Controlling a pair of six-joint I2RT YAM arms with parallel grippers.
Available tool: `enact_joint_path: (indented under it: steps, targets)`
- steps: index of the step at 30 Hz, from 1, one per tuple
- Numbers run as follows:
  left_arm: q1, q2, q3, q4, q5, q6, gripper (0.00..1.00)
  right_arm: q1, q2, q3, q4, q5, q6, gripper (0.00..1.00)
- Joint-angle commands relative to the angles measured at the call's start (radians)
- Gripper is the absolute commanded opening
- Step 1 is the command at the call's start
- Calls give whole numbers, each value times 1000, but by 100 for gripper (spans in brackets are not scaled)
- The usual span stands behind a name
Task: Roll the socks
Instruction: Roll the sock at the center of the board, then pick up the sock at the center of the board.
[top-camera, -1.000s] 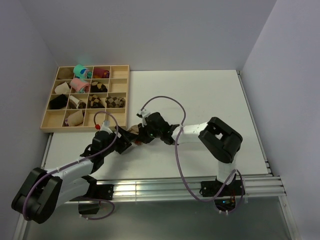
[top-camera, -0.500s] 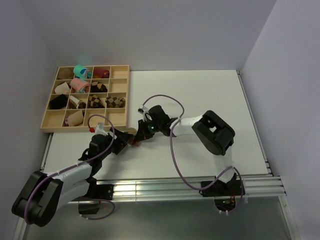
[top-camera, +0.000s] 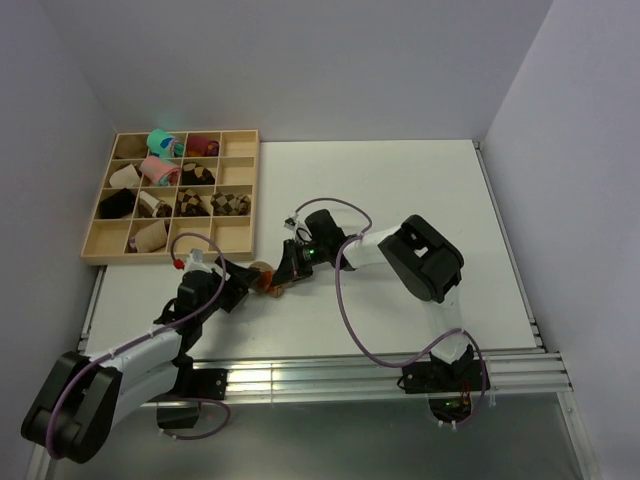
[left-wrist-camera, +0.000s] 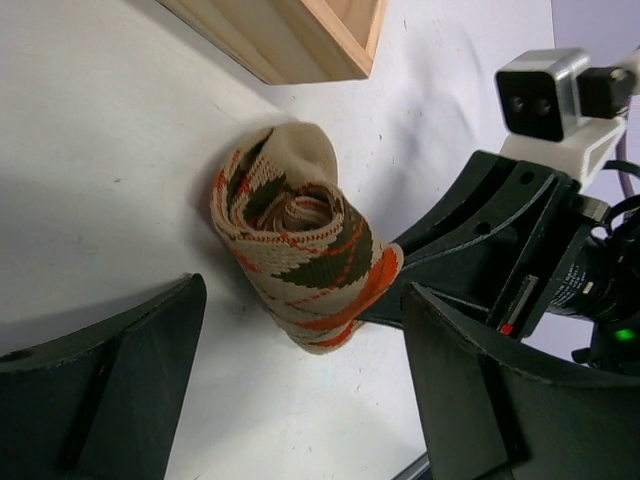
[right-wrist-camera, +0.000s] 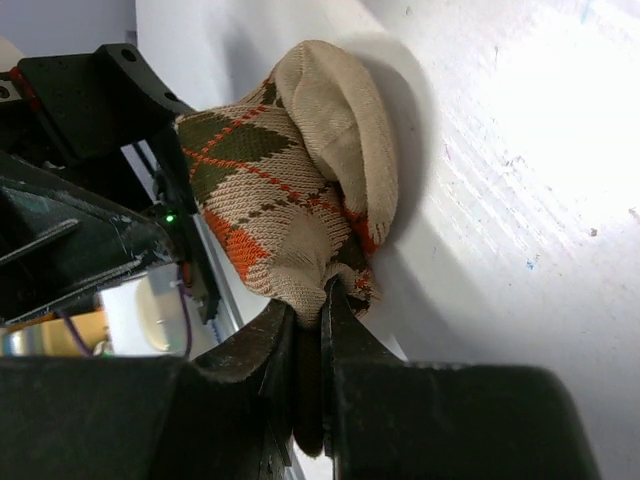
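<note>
White counter (top-camera: 420, 200), matte, few faint specks. Wooden compartment tray (top-camera: 254, 190) flat on it at far left corner. Rolled argyle sock (top-camera: 266, 276), tan with brown and orange-red diamonds, resting on counter near tray's near right corner, not touching tray.

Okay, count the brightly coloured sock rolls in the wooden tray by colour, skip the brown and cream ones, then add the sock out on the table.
teal roll: 1
pink roll: 1
maroon roll: 1
tan argyle sock: 1
Total: 4
</note>
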Motion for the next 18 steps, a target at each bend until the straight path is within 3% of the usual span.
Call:
enact_joint_path:
  steps: [1, 9, 18]
  targets:
    - [5, -33, -18, -38, -60, 1, 84, 5, 79, -47, -135, 5, 53, 0]
    - [5, 131, 2, 76, -1, 31, 85, 5, 107, -30, -94, -39, 116, 0]
    - [0, 327, -4, 246, 157, 34, 83, 2, 120, -33, 0, -58, 237, 0]
